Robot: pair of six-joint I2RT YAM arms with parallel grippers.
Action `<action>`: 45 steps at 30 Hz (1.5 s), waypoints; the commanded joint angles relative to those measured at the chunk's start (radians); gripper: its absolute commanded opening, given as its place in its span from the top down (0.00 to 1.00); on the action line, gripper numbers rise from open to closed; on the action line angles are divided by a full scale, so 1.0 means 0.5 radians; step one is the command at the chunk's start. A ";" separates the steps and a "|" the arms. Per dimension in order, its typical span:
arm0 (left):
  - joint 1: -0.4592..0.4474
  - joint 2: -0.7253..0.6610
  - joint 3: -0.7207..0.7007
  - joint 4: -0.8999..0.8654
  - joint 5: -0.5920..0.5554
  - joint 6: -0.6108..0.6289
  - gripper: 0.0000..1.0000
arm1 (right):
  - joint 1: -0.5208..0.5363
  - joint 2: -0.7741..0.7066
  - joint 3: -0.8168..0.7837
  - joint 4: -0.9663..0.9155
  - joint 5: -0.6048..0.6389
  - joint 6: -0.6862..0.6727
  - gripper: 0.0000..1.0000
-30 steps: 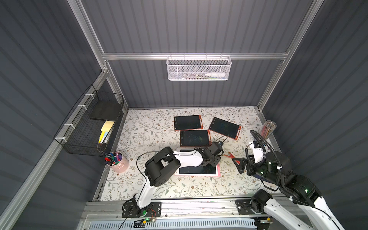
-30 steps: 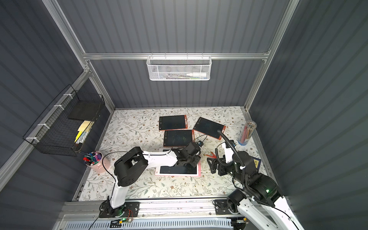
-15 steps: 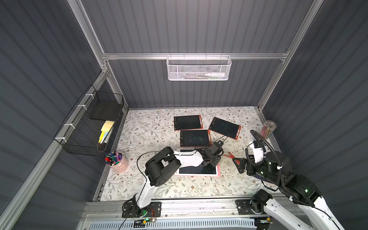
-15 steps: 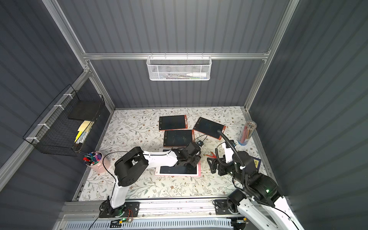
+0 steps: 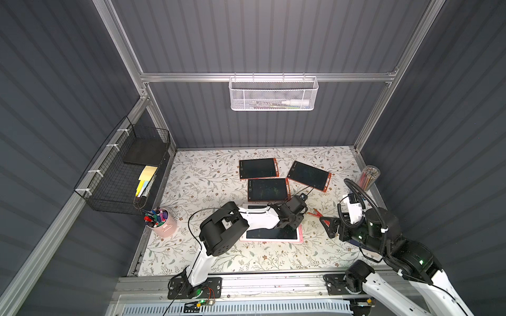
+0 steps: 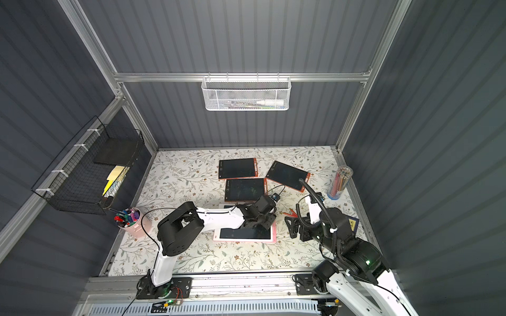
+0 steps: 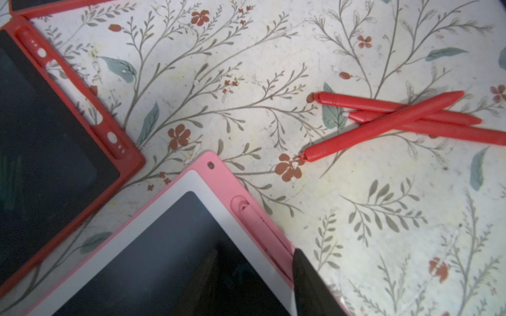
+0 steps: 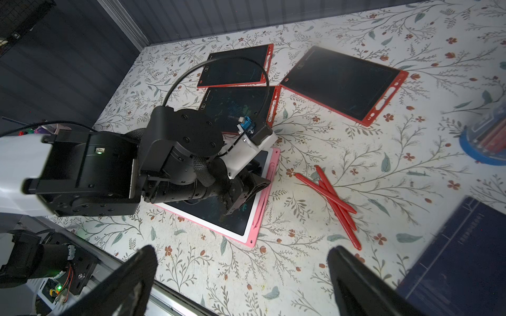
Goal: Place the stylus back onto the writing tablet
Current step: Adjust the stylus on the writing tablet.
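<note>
Left claw (image 8: 247,197) hangs over the pink tablet (image 7: 216,167), jaws part-spread, with nothing between them that I can see. One finger sits by the pink stylus (image 7: 256,219), which lies in the tablet's edge slot; I judge it placed. Three red styluses (image 7: 383,127) lie crossed on the tabletop (image 5: 208,177) just beside, so the red tablets (image 5: 257,168) remain unserved. Right claw (image 8: 241,276) gapes empty. Versus a second ago: no visible change.

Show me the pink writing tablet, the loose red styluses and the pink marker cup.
pink writing tablet (image 5: 271,234): in a top view, on its dark screen.
red styluses (image 7: 383,126): in the left wrist view, on the middle of the topmost stylus.
pink marker cup (image 5: 167,228): in a top view, on its side wall.
</note>
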 commanded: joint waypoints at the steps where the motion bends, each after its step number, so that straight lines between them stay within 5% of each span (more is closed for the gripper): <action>1: -0.014 0.103 -0.005 -0.162 -0.020 0.040 0.53 | 0.002 -0.013 -0.024 -0.012 0.035 0.011 0.01; 18: -0.026 0.159 0.017 -0.252 -0.201 -0.085 0.54 | 0.002 -0.018 -0.027 -0.013 0.049 0.016 0.01; 30: -0.007 0.060 0.277 -0.147 0.098 -0.101 0.55 | 0.003 -0.033 -0.027 -0.014 0.047 0.017 0.01; 45: 0.016 -0.160 0.079 -0.255 0.045 -0.017 0.52 | 0.001 -0.033 -0.027 -0.004 0.021 0.008 0.01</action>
